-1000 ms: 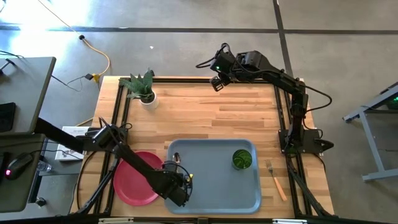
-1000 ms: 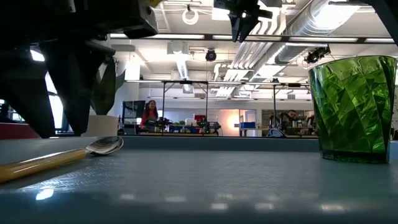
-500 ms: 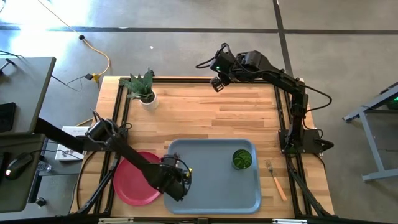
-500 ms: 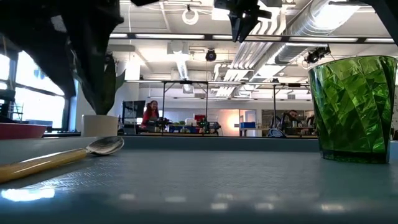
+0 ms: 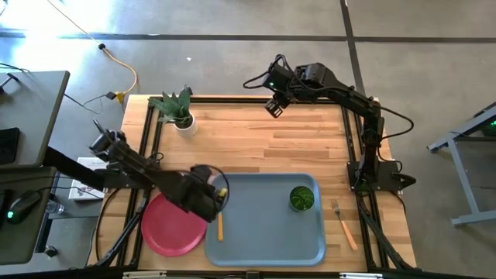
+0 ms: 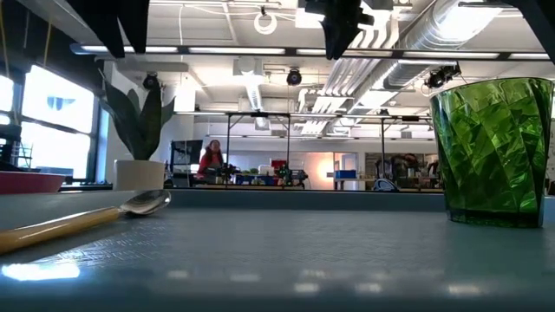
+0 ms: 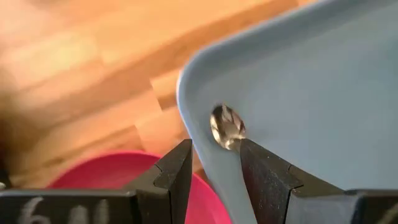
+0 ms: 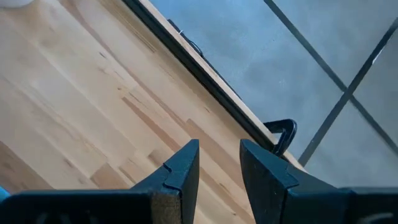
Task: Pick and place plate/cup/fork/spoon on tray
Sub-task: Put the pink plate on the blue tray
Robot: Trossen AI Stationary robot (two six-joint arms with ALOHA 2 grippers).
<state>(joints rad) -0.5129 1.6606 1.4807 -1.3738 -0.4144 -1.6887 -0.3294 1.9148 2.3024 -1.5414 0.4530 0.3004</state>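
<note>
My left hand (image 5: pixel 211 195): hovering over the tray's far-left corner area, just above the spoon's bowl end; fingers (image 7: pixel 176 171) parted and holding nothing, with the spoon's bowl showing in the gap between them in my left wrist view.
My right hand (image 5: pixel 273 104): raised over the far edge of the worktop (image 5: pixel 263 143), well apart from the tray; fingers (image 8: pixel 180 169) slightly apart, nothing between them.
Spoon (image 5: pixel 220 223): lying flat on the tray's left part, silver bowl (image 7: pixel 227 126) close to the tray's rim, orange-yellow handle pointing toward the near edge; in the low view it lies at the left (image 6: pixel 87 218), bowl raised a little off the surface.
Tray (image 5: pixel 263 232): blue-grey, on the near middle of the worktop, holding the spoon and the cup.
Cup (image 5: pixel 302 198): green tumbler standing upright in the tray's far-right corner area; large at the right of the low view (image 6: pixel 491 152).
Plate (image 5: pixel 167 229): pinkish-red, flat on the worktop just beside the tray's left side, partly under my left arm.
Fork (image 5: pixel 343 225): on the worktop to the right of the tray, apart from it, tines toward the far side.
Potted plant (image 5: pixel 177 108): white pot at the far-left corner of the worktop.
</note>
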